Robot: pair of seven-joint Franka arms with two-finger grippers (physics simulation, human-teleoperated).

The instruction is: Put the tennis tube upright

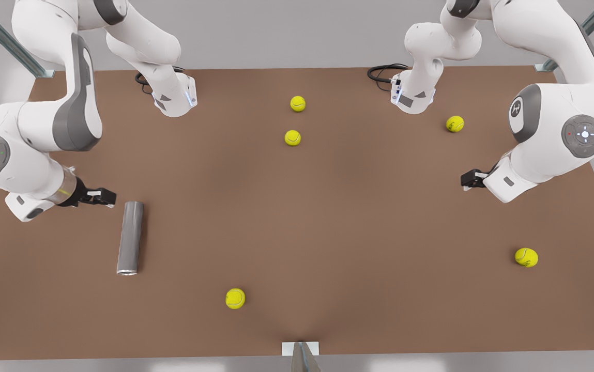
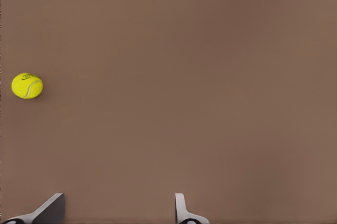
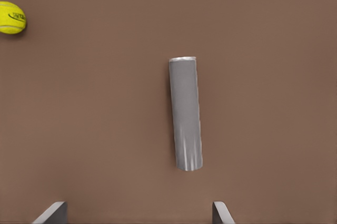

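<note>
Soft, even overhead light; faint shadows, no glare; perhaps slightly blurred.

The tennis tube (image 3: 186,113) lies flat on the brown tabletop (image 3: 274,77), slightly skewed, with its thin rim visible at the end nearer the camera. Two grey fingertips (image 3: 51,213) of the right end effector (image 3: 138,214) stand spread wide apart, clear of the tube and holding nothing. A yellow-green tennis ball (image 3: 11,18) rests on the tabletop, well apart from the tube.
</note>
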